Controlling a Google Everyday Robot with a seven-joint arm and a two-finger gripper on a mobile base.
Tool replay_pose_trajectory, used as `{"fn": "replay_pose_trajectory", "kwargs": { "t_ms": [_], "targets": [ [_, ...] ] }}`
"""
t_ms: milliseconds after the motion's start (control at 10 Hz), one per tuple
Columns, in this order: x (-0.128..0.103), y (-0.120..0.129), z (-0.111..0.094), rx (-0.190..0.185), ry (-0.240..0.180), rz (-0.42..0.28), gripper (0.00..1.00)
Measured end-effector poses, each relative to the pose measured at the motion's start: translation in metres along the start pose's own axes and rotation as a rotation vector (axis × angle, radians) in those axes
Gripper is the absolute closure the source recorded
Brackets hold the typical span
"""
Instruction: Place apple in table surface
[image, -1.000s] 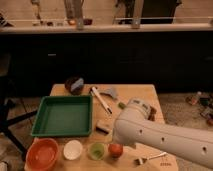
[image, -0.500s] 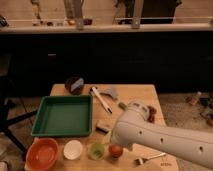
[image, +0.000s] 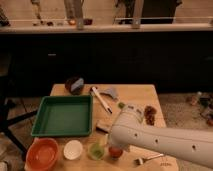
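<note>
Down near the front edge of the table top (image: 140, 95), the apple (image: 115, 152) sat just beside a small green cup (image: 95, 150). The gripper (image: 116, 145) was right above the apple, mostly hidden under the big white arm (image: 160, 140). I could not tell if it was holding on or had let go.

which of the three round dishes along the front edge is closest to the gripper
The green cup, rightmost of the three, next to the apple where the gripper is. The white cup and orange bowl lie further left.
</note>
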Motion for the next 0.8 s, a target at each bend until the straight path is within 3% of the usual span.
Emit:
{"fn": "replay_pose_trajectory", "kwargs": {
  "t_ms": [500,600,800],
  "targets": [
    [0.002,0.001,0.012,-0.027,-0.025,-0.007,0.20],
    [0.002,0.002,0.013,-0.030,-0.029,-0.008,0.23],
    [0.002,0.003,0.014,-0.031,-0.035,-0.012,0.38]
  ]
}}
